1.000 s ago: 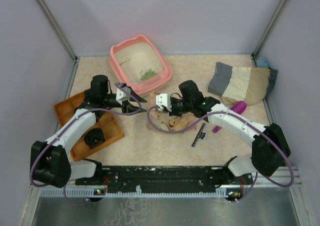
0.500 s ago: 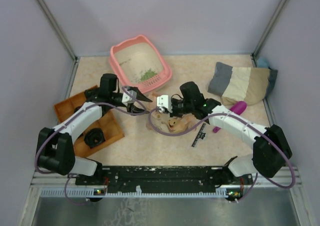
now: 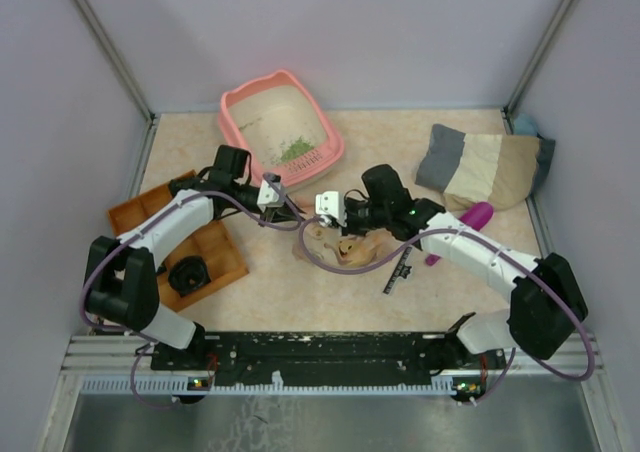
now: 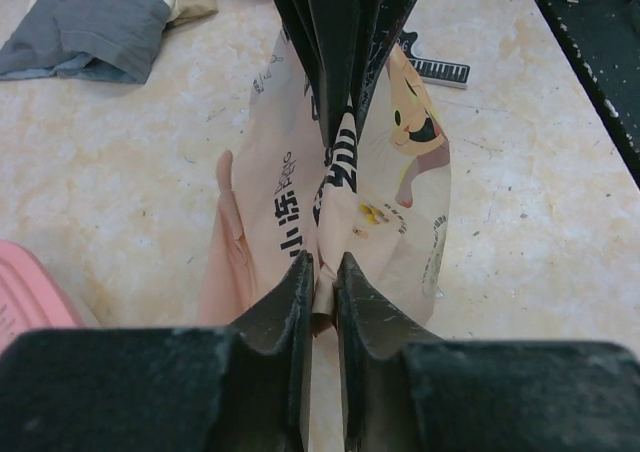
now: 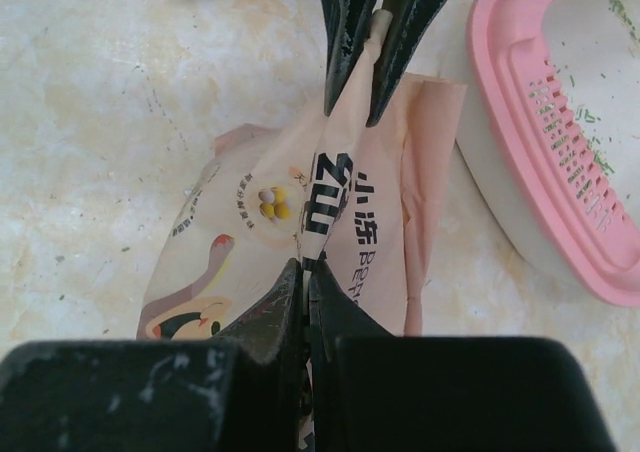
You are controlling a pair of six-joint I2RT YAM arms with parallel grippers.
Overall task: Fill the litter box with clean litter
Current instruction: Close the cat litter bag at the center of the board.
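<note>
beige printed bag (image 3: 345,244) mid-table; orange tray (image 3: 126,222) left; folded cloth (image 3: 480,167) right

A pale lavender-grey booth is enclosing a beige counter (image 3: 400,142).
The counter is showing a marbled cream-and-tan surface with dark specks. A plain back wall (image 3: 330,32) is rising behind it, while a left wall (image 3: 50,122) and a right wall (image 3: 600,92) are closing in the sides, meeting it along thin metal posts (image 3: 105,42). A black rail (image 3: 330,350) is running along the near edge, above a grey metal sheet (image 3: 330,417). Soft, even light is casting only faint shadows.
</note>
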